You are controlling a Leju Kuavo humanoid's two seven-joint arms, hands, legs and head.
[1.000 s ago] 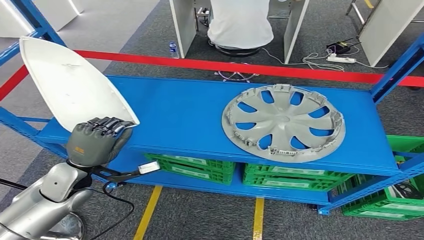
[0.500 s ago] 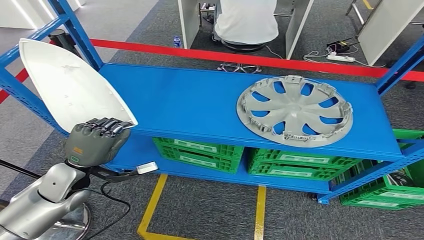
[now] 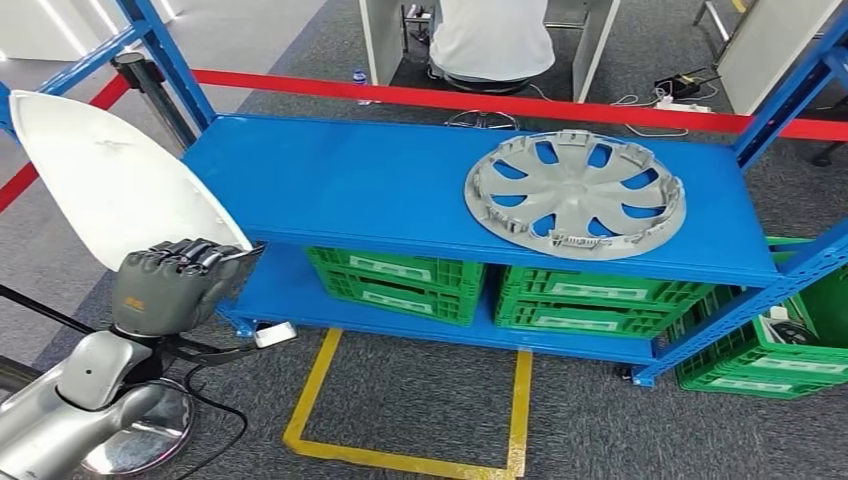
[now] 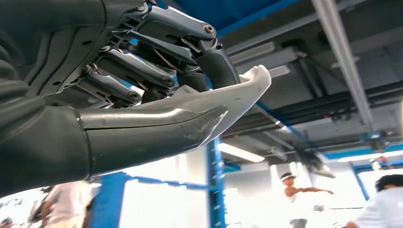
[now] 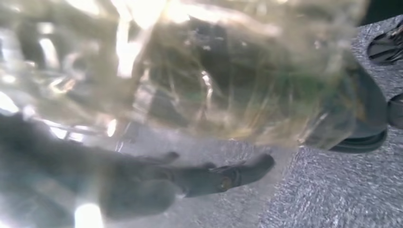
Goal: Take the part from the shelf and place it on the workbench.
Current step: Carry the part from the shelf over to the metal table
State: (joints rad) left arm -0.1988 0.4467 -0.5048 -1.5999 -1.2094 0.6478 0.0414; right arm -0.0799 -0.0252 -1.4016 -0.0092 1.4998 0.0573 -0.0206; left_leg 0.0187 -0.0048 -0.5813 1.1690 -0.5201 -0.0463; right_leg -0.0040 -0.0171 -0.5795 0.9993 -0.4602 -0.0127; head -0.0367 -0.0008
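The left hand (image 3: 165, 285), dark grey with a silver arm behind it, grips the lower edge of a large white teardrop-shaped plastic panel (image 3: 105, 180). The panel stands up and away from the hand, leaning back, its pointed end highest. In the left wrist view the thick thumb (image 4: 142, 130) lies along one face of the panel's edge (image 4: 228, 97) while the darker fingers (image 4: 142, 71) curl over the other face, so the part is clamped between them.

Ahead and to the right of that hand stands a blue metal shelf rack (image 3: 350, 190). The panel is off the shelf, held in the air beside the rack's near-left corner. Farther right on the upper shelf lies a round grey plastic wheel cover (image 3: 575, 190), flat, well apart from the hand. Green plastic crates (image 3: 400, 280) sit on the lower shelf beneath it.

Beyond the rack a red barrier tape (image 3: 480, 100) runs across, and behind it a person in a white shirt (image 3: 492, 38) sits.

The right wrist view is blurred; whether the right hand (image 5: 142, 183) is spread or closed I cannot tell.
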